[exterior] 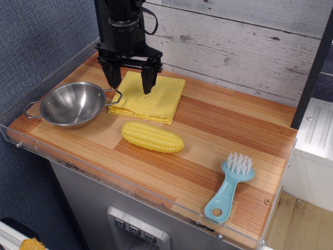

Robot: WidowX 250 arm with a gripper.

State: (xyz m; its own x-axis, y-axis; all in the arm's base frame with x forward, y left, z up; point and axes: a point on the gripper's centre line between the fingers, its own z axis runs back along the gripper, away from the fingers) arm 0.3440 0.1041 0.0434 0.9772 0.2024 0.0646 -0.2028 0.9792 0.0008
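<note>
**Auditor:** State of the fingers (147, 80)?

**Inspector:** Spread wide and pointing straight down. Nothing is held between them.

**Auditor:** Position of the yellow cloth (156, 99)?

**Inspector:** Folded flat on the surface (223, 125), toward the back left corner, directly under the fingers. The fingertip farther from the bowl stands over the cloth's left half, well inside its border. The other fingertip stands at the cloth's left border, beside the bowl's handle. Whether either tip touches the fabric cannot be told from this view.

**Auditor:** Adjacent items?

**Inspector:** A steel bowl (73, 104) sits at the left edge, one handle touching or just short of the cloth. A yellow corn cob (152, 137) lies just in front of the cloth, apart from it. A blue brush (229, 187) lies near the front right corner, well apart from the rest, bristles toward the back edge.
</note>
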